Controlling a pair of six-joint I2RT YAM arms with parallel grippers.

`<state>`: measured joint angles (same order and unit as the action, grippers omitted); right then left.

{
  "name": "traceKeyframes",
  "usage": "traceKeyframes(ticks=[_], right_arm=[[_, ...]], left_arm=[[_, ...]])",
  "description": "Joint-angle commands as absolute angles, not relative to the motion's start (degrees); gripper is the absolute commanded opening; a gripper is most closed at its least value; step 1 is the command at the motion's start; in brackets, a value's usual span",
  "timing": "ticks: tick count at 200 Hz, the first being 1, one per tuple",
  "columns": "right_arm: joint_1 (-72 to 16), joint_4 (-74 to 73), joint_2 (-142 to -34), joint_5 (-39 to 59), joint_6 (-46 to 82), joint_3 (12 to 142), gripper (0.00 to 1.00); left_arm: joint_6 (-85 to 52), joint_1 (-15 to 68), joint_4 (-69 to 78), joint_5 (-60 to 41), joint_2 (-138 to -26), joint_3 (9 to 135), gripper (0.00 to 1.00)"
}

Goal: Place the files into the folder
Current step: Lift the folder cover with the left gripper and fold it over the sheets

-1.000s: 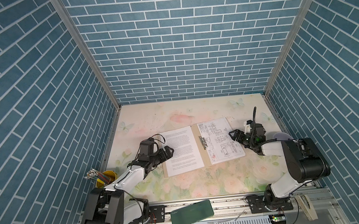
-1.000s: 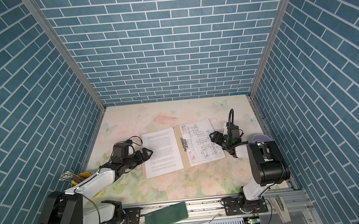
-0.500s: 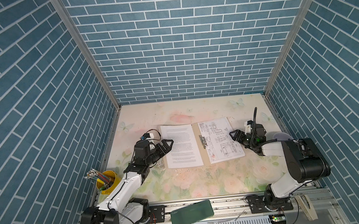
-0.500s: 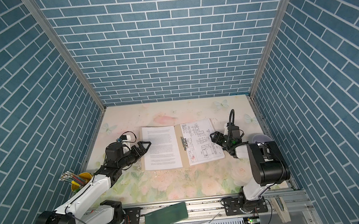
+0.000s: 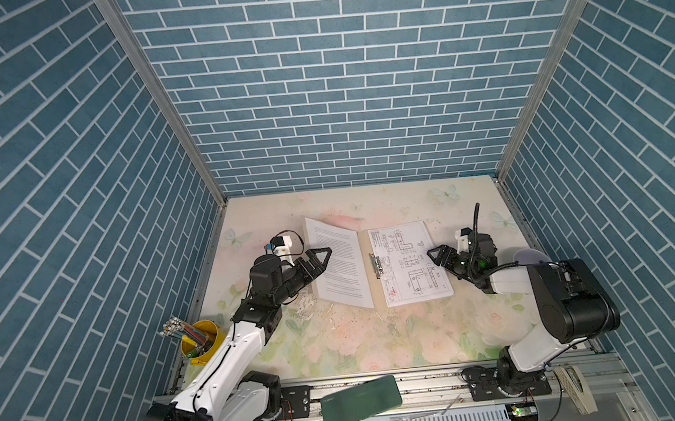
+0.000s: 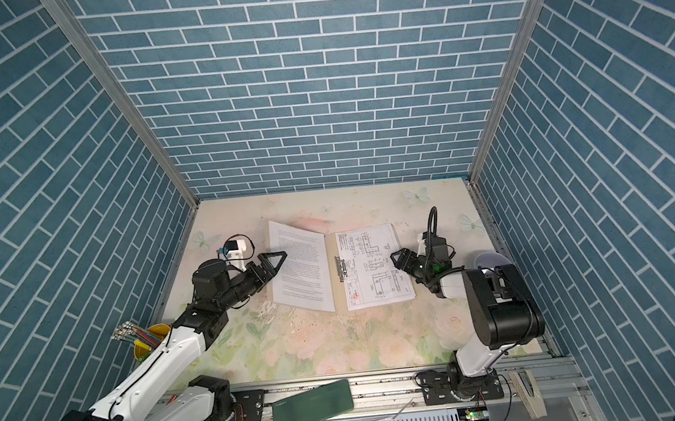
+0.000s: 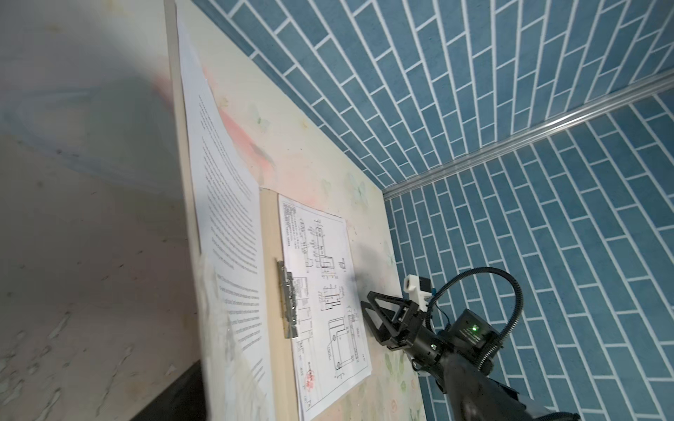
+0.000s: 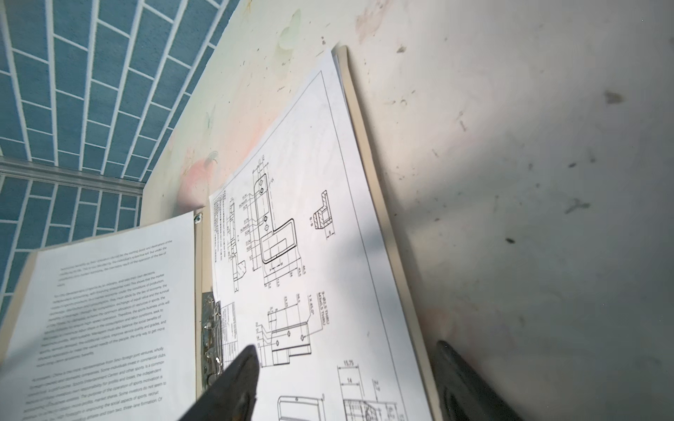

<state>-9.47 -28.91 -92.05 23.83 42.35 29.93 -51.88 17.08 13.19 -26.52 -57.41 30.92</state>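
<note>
The tan folder point(image 5: 366, 259) point(image 6: 333, 276) lies spread open mid-table, with a metal clip point(image 5: 376, 264) point(image 8: 210, 339) at its spine. Its left cover stands tilted up and carries a file of printed text point(image 5: 338, 265) point(image 7: 226, 204). The edge of that cover sits between the jaws of my open left gripper point(image 5: 323, 258) point(image 6: 278, 262). A file with line diagrams point(image 5: 407, 263) point(image 8: 310, 218) lies flat on the right half. My right gripper point(image 5: 433, 256) point(image 8: 346, 379) is open, its fingers straddling the folder's right edge without pinching it.
A yellow cup of pens point(image 5: 199, 342) stands at the front left beside my left arm. A dark green flat case point(image 5: 359, 401) rests on the front rail. A pale round object point(image 5: 527, 255) sits by the right wall, behind my right arm.
My left gripper has swung toward the back and raised the folder's left cover, with the text sheet on it, off the table. My right gripper has stayed put, its jaws slightly narrower.
</note>
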Motion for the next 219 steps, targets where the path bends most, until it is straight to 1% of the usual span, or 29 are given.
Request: traceKeyframes(ticks=[1,52,81,105,144,181,219], right_arm=[[-11.50,-25.65,-94.48,24.44,46.30,28.61,0.74],[-15.47,-26.65,-93.92,21.87,48.79,29.03,0.73],[-17.90,-26.61,-93.04,20.57,50.34,29.61,0.73],[-18.03,-25.59,-90.96,20.18,50.69,29.36,0.73],[-16.22,-14.03,-84.97,17.41,45.88,30.93,0.76],[-12.51,-5.91,-78.97,15.65,41.62,30.92,0.81],[-11.32,-0.77,-79.31,16.76,39.46,32.29,0.82]], left_arm=[[-50.75,19.75,14.50,-25.43,-60.56,34.32,1.00],[-47.32,27.53,12.98,-21.50,-67.22,42.82,1.00],[-45.67,32.93,13.10,-19.25,-73.03,47.20,0.99],[-45.58,36.52,14.58,-19.15,-78.40,50.28,0.99],[-45.66,40.30,14.60,-18.46,-86.04,56.07,1.00],[-45.79,42.65,9.08,-15.79,-91.28,63.97,1.00],[-46.37,44.78,8.01,-16.01,-96.03,68.46,1.00]])
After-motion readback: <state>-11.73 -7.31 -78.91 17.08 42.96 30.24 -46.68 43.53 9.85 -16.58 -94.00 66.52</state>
